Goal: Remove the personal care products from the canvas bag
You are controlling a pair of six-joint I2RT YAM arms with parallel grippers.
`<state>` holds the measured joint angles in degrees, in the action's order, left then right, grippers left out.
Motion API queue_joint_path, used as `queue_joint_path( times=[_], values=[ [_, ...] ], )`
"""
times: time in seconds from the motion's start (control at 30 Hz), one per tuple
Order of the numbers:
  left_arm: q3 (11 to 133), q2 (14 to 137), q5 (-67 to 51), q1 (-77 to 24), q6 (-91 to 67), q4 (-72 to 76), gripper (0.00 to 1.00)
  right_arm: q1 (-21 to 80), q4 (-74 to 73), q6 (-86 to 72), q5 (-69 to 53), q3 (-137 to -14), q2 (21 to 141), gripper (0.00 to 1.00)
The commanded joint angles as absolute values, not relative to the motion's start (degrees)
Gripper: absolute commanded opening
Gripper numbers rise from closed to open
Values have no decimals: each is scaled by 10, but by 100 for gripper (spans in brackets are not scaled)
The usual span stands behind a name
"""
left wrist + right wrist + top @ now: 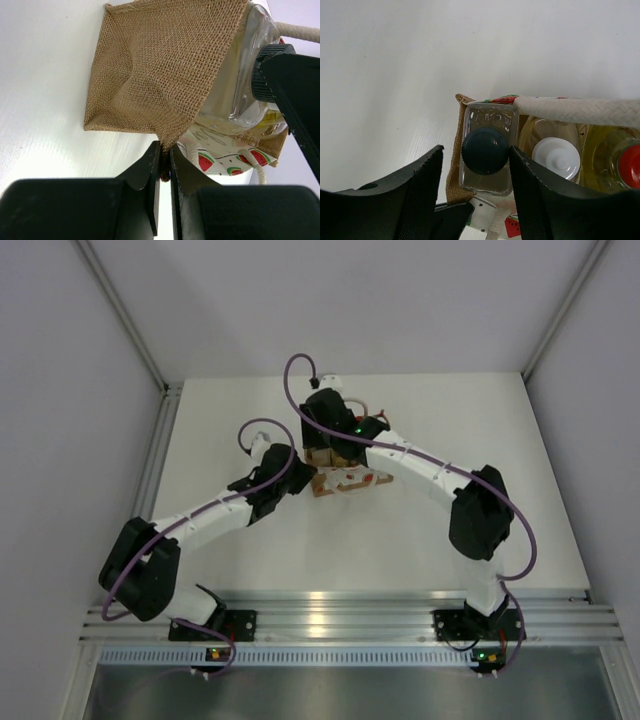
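Observation:
The canvas bag (345,472) stands mid-table; its burlap side (150,75) and watermelon-print front panel (220,157) fill the left wrist view. My left gripper (165,150) is shut on the bag's upper rim. My right gripper (476,149) is open above the bag, its fingers either side of the dark cap (485,151) of the clear squarish bottle (235,95), the right finger touching it. An amber bottle's white cap (556,157) and the yellow bottle's red cap (631,166) show inside. The second amber bottle is hidden.
A white rope handle (575,110) crosses over the bag's opening just behind the bottles. White tabletop (250,560) surrounds the bag. Grey enclosure walls stand left, right and behind; an aluminium rail (340,615) runs along the near edge.

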<state>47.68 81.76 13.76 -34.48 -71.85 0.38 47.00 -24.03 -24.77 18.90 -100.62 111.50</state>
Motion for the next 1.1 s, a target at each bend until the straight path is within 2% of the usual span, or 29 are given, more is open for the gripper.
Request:
queue_joint_path(
  times=[0.0,0.3,0.5,1.07],
  values=[
    [489,828,149,-339,-713,-29,0,468,-242,-240,185,-1020,1114,54],
    [486,829,149,-339,-715,-28,0,468,-244,-230,200,-969,1085,50],
    [487,824,148,-339,-713,-28,0,474,-245,-231,197,-956,1089,52],
    [489,814,143,-339,-711,-27,0,488,-301,-231,264,-1047,1198,52]
  ],
)
